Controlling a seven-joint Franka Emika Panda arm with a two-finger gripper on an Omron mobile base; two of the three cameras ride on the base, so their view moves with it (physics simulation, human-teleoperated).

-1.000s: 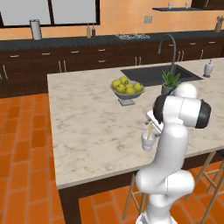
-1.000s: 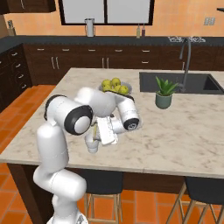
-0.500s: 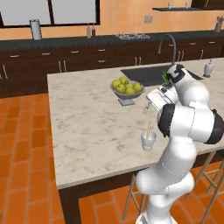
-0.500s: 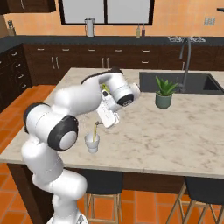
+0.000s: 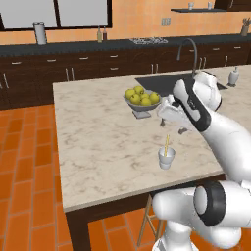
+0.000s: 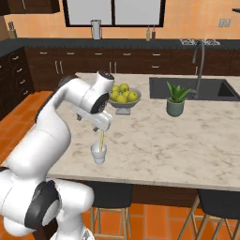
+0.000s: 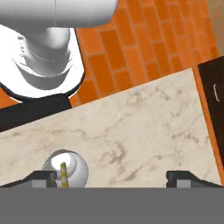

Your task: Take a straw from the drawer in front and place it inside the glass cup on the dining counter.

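Now, straw (image 5: pixel 166 144): stands in the glass cup, its pale yellow upper part rising above the rim and leaning slightly; in the hand view its tip (image 7: pixel 64 168) pokes out of the cup's mouth.
Glass cup (image 5: pixel 166 158): upright on the dining counter, near the front edge on the robot's side, well apart from the fruit bowl; in the right base view it (image 6: pixel 98 153) sits just below the gripper.
Dining counter (image 5: pixel 98 142): beige marble top on a dark wooden base; the sink and curved tap lie at its far side.
Gripper (image 5: pixel 172 128): released, jaws spread wide with nothing between them, hanging above the cup and clear of the straw; in the hand view the two dark fingertips (image 7: pixel 43 176) stand far apart at the bottom, the cup close to the left one.
Gripper, right base view (image 6: pixel 101 127): directly above the straw's top, whether touching it I cannot tell.
Fruit bowl (image 5: pixel 141 102): grey, heaped with yellow-green fruit, on the counter beyond the cup.
Plant pot (image 6: pixel 175 106): small, green, with spiky leaves, beside the sink.
Stools (image 6: pixel 110 197): dark seats tucked under the counter's near edge.
Floor (image 5: pixel 27 157): orange tile.
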